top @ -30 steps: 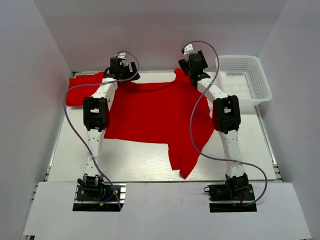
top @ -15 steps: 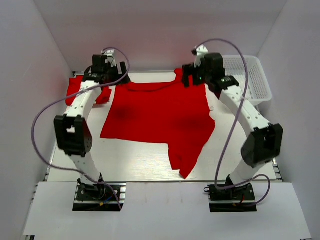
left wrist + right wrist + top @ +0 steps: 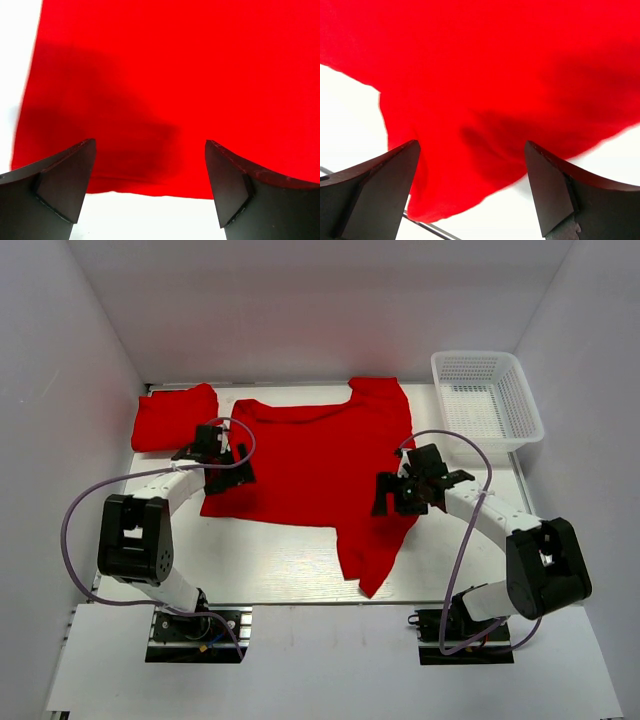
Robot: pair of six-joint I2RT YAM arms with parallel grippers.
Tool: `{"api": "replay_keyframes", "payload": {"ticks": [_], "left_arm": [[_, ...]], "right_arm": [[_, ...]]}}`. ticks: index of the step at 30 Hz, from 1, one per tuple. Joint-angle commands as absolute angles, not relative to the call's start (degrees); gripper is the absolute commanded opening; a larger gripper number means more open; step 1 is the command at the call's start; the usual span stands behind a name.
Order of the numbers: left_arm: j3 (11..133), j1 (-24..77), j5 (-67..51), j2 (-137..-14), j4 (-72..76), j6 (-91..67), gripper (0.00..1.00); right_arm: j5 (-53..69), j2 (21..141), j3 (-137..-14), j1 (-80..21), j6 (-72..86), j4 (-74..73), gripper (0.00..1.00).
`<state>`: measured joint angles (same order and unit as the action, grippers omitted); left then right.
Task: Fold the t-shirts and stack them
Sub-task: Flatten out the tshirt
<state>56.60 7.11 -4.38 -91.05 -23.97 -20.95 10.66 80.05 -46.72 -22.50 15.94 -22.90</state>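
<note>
Two grippers spread, empty: left gripper (image 3: 150,150), right gripper (image 3: 472,150). Flat t-shirt (image 3: 320,455) lies under both on desk (image 3: 280,560); you're probably positioned over opposite sides to fold. Folded t-shirt (image 3: 172,418) sits beyond left gripper.

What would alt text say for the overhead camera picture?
A red t-shirt lies spread on a white table, an open left gripper above its left edge and an open right gripper above its right side. A folded red shirt sits far left, a white basket far right.
</note>
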Motion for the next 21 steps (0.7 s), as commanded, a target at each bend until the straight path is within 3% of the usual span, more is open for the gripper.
{"api": "replay_keyframes", "payload": {"ticks": [1,12,15,18,21], "left_arm": [[54.4,6.9,-6.3,-89.2,-18.7,-23.4,1.00],[52.5,6.3,-4.8,-94.9,-15.6,-23.9,1.00],[52.5,6.3,-4.8,-96.8,-15.6,-23.9,1.00],[52.5,6.3,-4.8,-98.1,-16.3,-23.9,1.00],[52.5,6.3,-4.8,-98.8,-16.3,-23.9,1.00]], "right_arm": [[16.1,80.7,-45.8,-22.5,18.7,-17.1,0.90],[15.6,81.6,-39.6,-22.2,19.5,-18.4,0.90],[11.1,82.4,-38.7,-22.0,21.6,-18.9,0.90],[-4.9,84.2,-40.3,-20.8,23.7,-21.7,0.90],[-9.6,86.3,-43.0,-19.1,24.9,-23.5,0.90]]}}
